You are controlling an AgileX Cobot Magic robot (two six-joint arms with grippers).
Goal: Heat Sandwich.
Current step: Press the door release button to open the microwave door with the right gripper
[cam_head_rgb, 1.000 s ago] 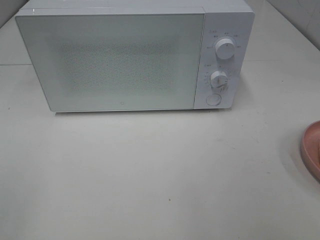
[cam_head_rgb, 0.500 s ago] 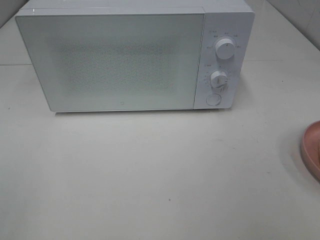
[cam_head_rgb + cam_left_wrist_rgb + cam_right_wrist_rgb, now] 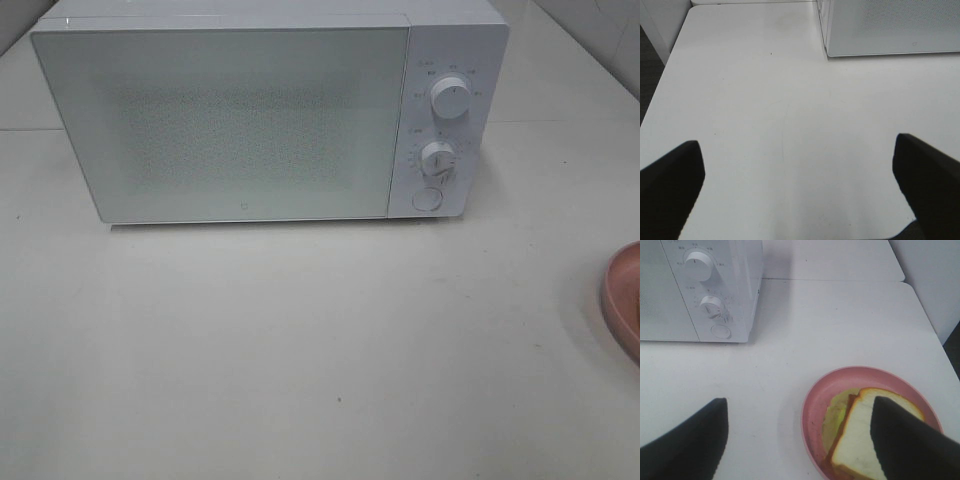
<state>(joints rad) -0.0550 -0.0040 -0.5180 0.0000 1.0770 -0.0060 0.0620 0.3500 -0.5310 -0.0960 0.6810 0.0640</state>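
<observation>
Left gripper: jaws spread wide, empty, over the table.
Right gripper: jaws apart, holding nothing, above the plate.
Sandwich: lies on pink plate, beside microwave.
Microwave: door closed.

White table: microwave at rear, pink plate far right.

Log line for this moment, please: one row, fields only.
microwave: door shut | sandwich: on pink plate, right of microwave | left claw: open, empty | right claw: open, empty
</observation>
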